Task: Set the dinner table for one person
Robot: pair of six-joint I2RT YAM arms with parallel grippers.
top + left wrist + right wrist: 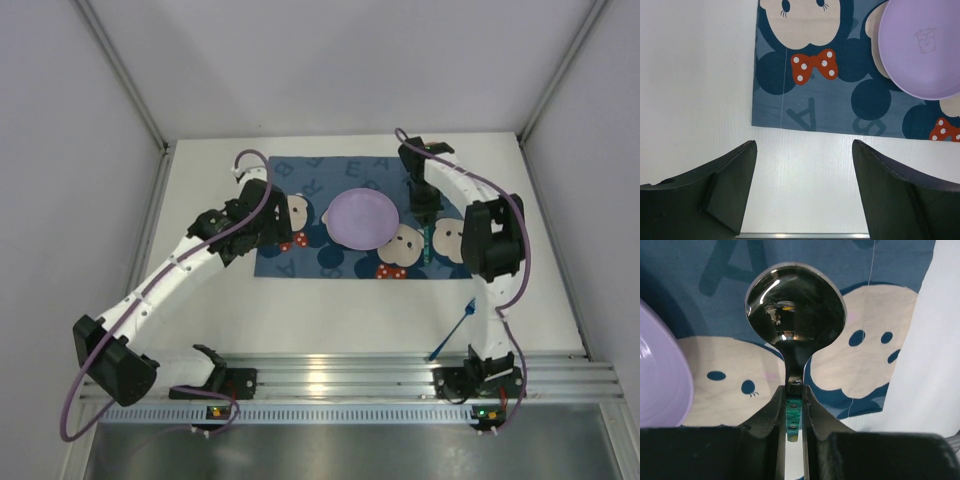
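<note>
Right gripper (794,402) pinched the spoon (795,315) by its handle, jaws almost closed, holding its bowl over the mat (680,300), probably to lay it beside the plate (363,217). Left gripper (804,147) hung empty, jaws spread wide, above the table (690,100) carrying everything.

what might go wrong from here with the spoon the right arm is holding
1. The right gripper pinches the spoon only by its thin neck, so it may swivel or slip when set down.
2. The purple plate sits close beside the spoon; a drift that way could land it on the rim.
3. The blue fork lies near the right arm's base and might get swept.
</note>
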